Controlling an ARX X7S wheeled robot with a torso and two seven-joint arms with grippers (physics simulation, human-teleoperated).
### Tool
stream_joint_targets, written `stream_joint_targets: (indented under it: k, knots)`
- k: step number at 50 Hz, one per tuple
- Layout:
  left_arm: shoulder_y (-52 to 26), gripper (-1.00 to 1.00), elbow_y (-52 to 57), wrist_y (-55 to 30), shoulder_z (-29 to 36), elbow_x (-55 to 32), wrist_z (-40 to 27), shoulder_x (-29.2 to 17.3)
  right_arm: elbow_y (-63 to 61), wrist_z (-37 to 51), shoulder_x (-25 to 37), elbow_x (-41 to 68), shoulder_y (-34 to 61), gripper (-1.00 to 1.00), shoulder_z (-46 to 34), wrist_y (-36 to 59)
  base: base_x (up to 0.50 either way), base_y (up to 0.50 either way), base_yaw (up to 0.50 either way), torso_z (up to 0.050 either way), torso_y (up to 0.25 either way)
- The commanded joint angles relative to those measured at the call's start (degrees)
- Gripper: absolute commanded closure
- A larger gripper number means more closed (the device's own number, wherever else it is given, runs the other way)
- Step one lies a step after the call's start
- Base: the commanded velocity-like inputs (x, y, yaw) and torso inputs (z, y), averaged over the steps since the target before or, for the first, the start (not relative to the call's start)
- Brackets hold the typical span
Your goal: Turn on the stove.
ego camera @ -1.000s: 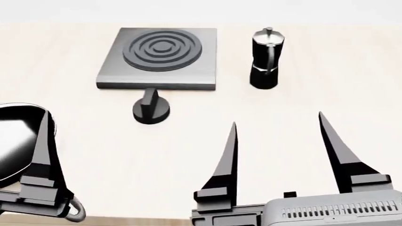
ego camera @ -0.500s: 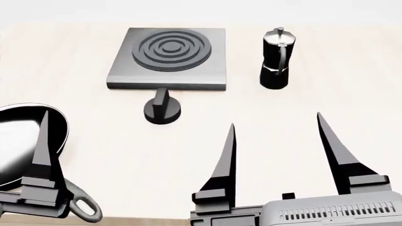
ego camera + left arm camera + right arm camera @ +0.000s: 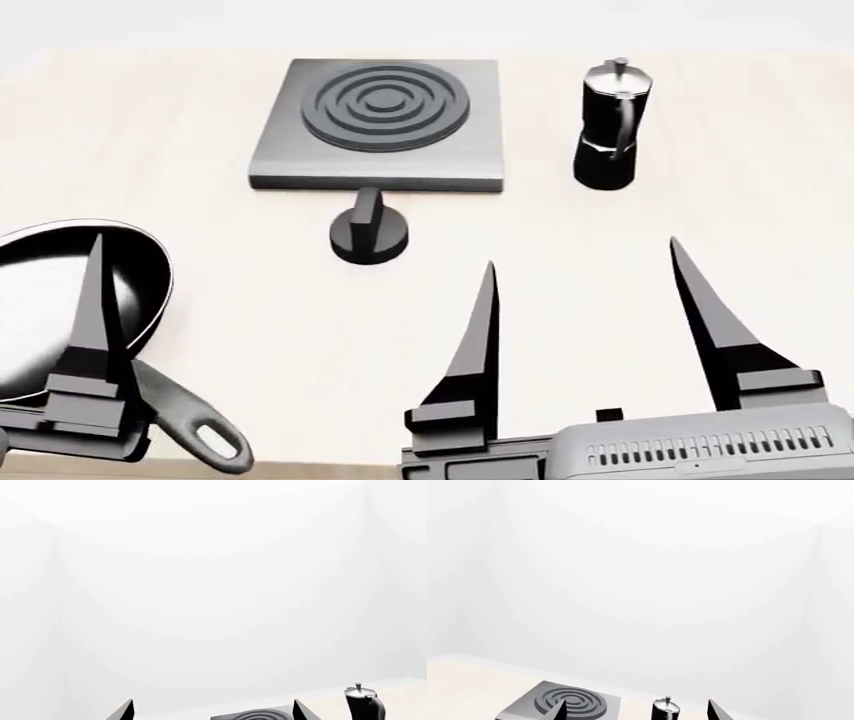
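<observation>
The stove sits flat on the pale table, at the far side & about in the middle. It's a grey square plate w/ a dark round burner of rings on top. Just in front of its near edge is the small round black knob, w/ its grip bar standing up & pointing toward the stove. A black moka pot stands upright to the right of the stove, near it but not touching. A black frying pan lies at the near left, shiny inside, w/ its handle pointing to the near edge. The right gripper hangs low over the near part of the table, its 2 pointy fingers spread wide apart w/ nothing between them. It's well short of the knob. The left gripper shows just 1 finger in the head view, in front of the pan. In the left wrist view 2 tips poke up far apart, so that left gripper is spread too & holds nothing. The wrist views show mostly white wall, w/ the stove & pot tiny at the edge.
</observation>
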Motion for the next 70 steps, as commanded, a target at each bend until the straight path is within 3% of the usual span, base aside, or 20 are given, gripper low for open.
stream_joint_targets:
  k: [1,70]
  knots:
    - [0.0,-1.0,-0.1,0.2,0.2,-0.2,-0.4,-0.3,0.0,-0.5,-0.2,-0.7,0.1,-1.0,-0.2,0.1,0.0,0.09,0.0,0.0,0.0]
    - [0.0,-1.0,-0.7,1.1,1.3,-1.3,-2.6,-2.1,0.7,-2.7,-1.3,-3.7,-0.5,-1.0,-1.2,-0.5,0.0,0.08,0.0,0.0,0.0]
